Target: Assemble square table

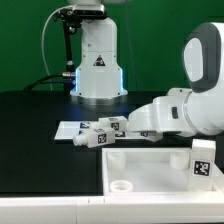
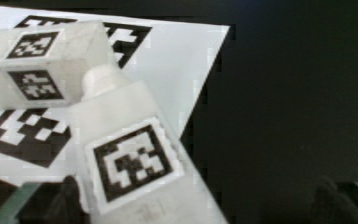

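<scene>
Square table is nowhere near one piece yet. The slab [image 1: 160, 172] lies flat on the black worktop [image 1: 40, 115] at the front of the exterior view, with one round corner hole [image 1: 120, 185] showing at its near corner on the exterior view's left. One upright leg [image 1: 203, 160] stands at the slab's near corner on the exterior view's right, tag facing the camera. Can't tell if it's seated in a hole or just standing there.

The loose legs [image 1: 102, 133] lie in a little heap just behind the slab, on and beside the marker board [image 1: 68, 131]. The arm reaches in from the exterior view's right, and the tool [image 1: 160, 129] hangs right over that heap. Its jaws are spread wide and it has hold of nothing.

In the wrist view a long leg [image 2: 126, 150] lies across the marker board, tag up, with a second leg [image 2: 37, 65] touching one end of it, tilted. The fingers barely show there, so no idea how close they are to the plastic.
</scene>
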You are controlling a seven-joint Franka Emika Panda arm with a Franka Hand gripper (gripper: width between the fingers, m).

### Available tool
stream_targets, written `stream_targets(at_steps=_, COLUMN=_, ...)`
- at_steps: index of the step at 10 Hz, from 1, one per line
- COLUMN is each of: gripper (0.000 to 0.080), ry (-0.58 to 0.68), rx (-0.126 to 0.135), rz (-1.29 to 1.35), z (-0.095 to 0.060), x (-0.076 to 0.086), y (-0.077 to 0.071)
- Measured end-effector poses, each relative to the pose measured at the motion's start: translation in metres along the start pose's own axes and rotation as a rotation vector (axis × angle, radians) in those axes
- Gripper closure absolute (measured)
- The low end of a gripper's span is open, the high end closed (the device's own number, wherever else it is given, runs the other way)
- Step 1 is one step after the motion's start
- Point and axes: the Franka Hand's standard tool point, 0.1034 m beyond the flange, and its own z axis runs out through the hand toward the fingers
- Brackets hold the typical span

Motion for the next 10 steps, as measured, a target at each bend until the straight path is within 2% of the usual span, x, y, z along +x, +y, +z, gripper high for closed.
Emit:
stream_targets(at_steps=2, gripper=0.0151, ry=-0.001, rx=0.003, rz=0.002, z=0.0, x=0.0, y=0.001)
stream_targets(at_steps=4, gripper=0.0413, ry=-0.001, rx=0.005, rz=0.003, z=0.0, x=0.0, y=0.002)
stream_targets(at_steps=5, gripper=0.0413, ry=0.0, rx=0.006, rz=0.008, z=-0.001, x=0.0, y=0.002)
stream_targets(at_steps=6, gripper=0.048, ry=0.007, rx=0.007, rz=0.022, z=-0.006, x=0.001, y=0.002)
stream_targets(at_steps=8, gripper=0.048, ry=0.01, rx=0.007, rz=0.055, z=-0.022, x=0.0, y=0.002)
stream_targets(at_steps=9, gripper=0.048, ry=0.005, rx=0.008, rz=0.068, z=-0.038, x=-0.004, y=0.002)
stream_targets(at_steps=10, gripper=0.048, ry=0.018, rx=0.024, rz=0.083, z=-0.056, x=-0.006, y=0.005)
